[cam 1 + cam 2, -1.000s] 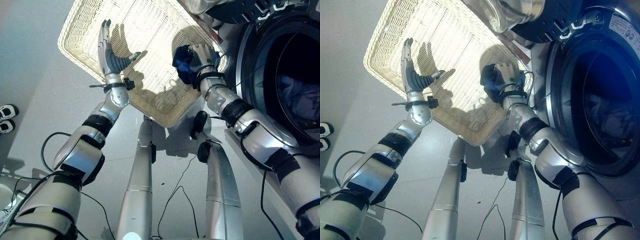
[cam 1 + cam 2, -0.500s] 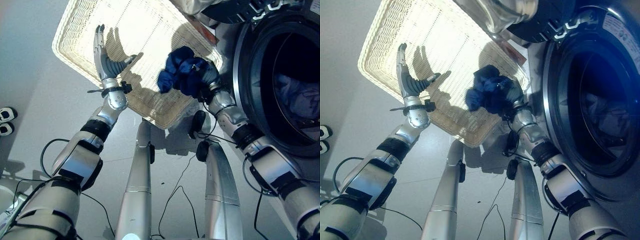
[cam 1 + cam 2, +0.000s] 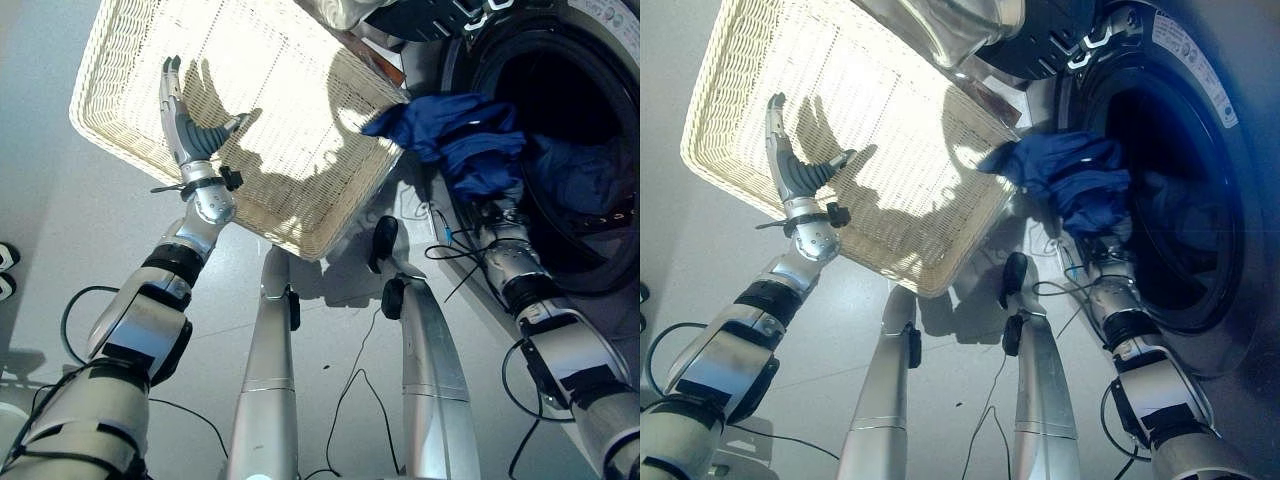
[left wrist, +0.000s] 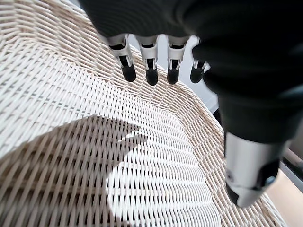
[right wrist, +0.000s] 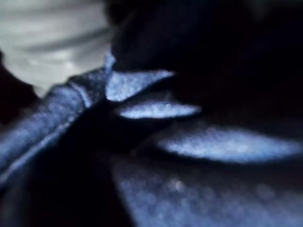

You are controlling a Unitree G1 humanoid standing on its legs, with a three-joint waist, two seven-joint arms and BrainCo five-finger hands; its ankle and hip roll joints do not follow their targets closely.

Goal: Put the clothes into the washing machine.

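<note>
At upper right, the bunched blue cloth (image 3: 455, 140) is held at the round dark washing-machine opening (image 3: 560, 130) by the right hand (image 3: 497, 203), fingers hidden so their grip cannot be told, and should be pushed well past the rim before release, while the left hand (image 3: 185, 125) is spread open over the white wicker basket (image 3: 130, 60).

I see a cream-white wicker basket (image 3: 300, 120) with a tight woven pattern of ribs; bright sunlight whitens its floor, and grey shadows fall across the weave. The garment (image 3: 455, 140) at the washing machine (image 3: 600, 60) mouth is deep royal blue, plain, with darker navy folds. Inside the black drum I make out more cloth (image 3: 580, 185) in a duller blue. The door ring is dark with a silver rim. The floor (image 3: 60, 240) is plain pale grey.
</note>
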